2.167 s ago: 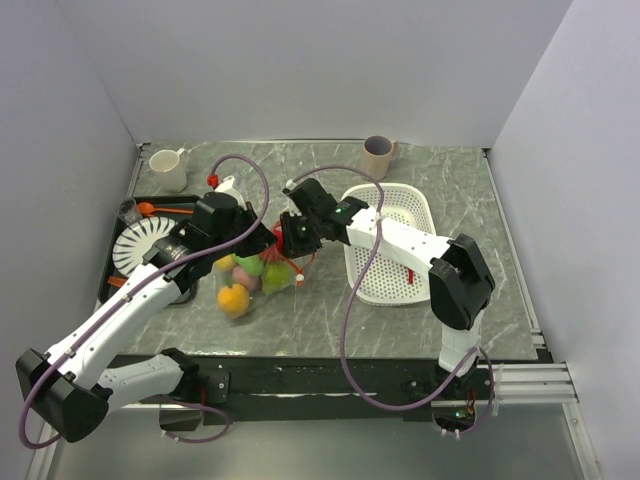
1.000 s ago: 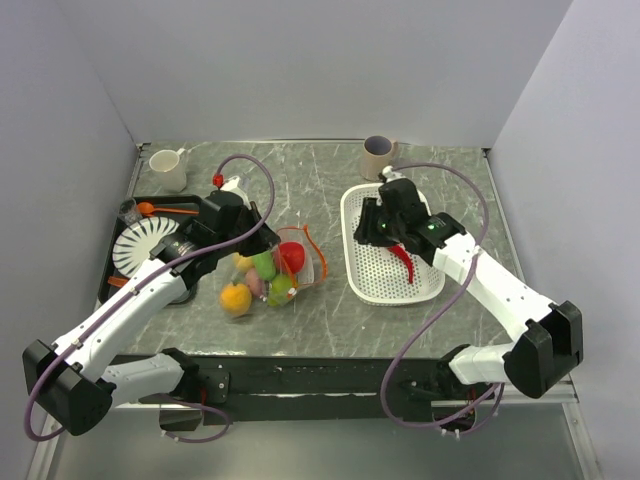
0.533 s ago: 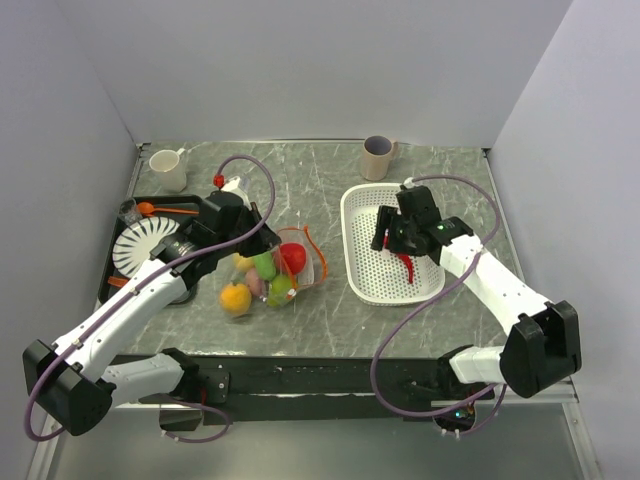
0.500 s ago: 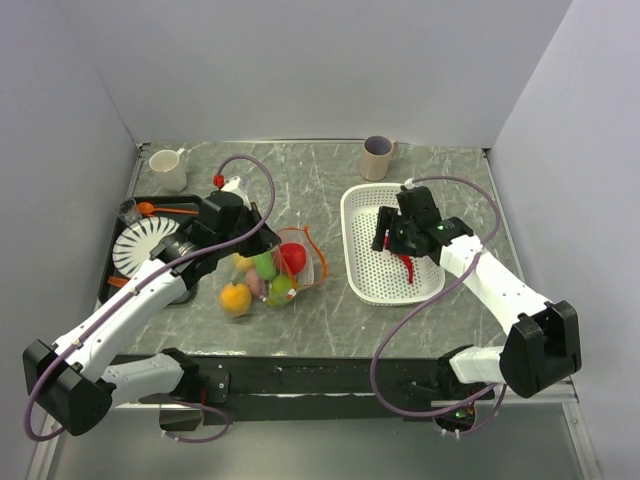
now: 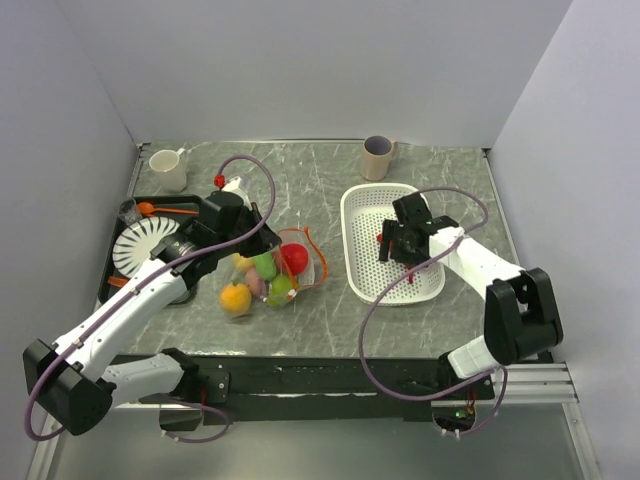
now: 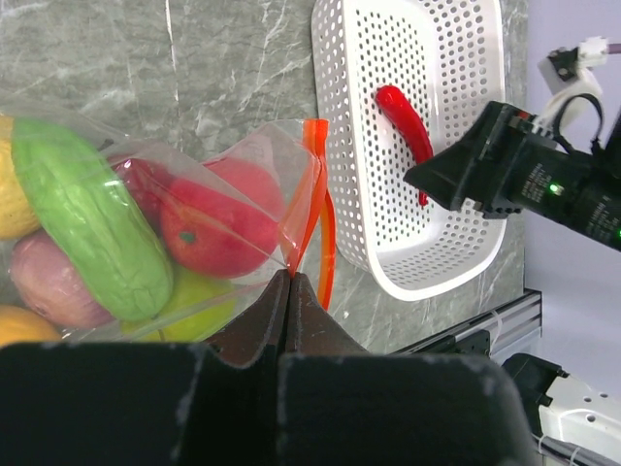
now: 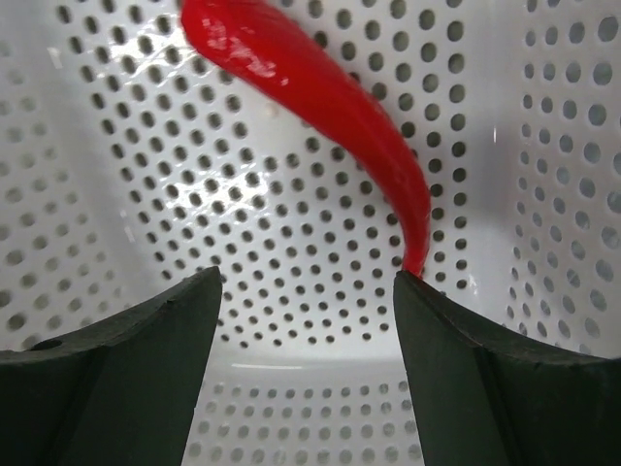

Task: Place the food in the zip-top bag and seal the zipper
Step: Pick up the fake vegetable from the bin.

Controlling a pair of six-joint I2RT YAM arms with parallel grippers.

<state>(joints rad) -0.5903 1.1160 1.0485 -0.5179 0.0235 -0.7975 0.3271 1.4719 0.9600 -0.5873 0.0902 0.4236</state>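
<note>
The clear zip-top bag (image 5: 268,272) lies at the table's middle with several toy foods inside: a green one (image 6: 87,223), a red one (image 6: 218,228), yellow, pink and orange ones. My left gripper (image 5: 262,240) is shut on the bag's edge at the orange-red zipper strip (image 6: 325,223); its jaws meet at the strip (image 6: 289,277). The white slider shows on the strip. A red chili (image 7: 320,87) lies in the white perforated basket (image 5: 425,290). My right gripper (image 5: 398,245) is open and empty just over the chili (image 6: 406,121), whose thin tip touches my right finger (image 7: 456,369).
A white mug (image 5: 168,170) and a beige cup (image 5: 378,156) stand at the back. A white ribbed plate (image 5: 138,246) and an orange spoon (image 5: 150,208) sit on a black tray at the left. Walls close in the table on three sides.
My right gripper left the bag's mouth, swung right over the basket and came down above the chili, jaws open. My left gripper kept its hold on the bag's edge.
</note>
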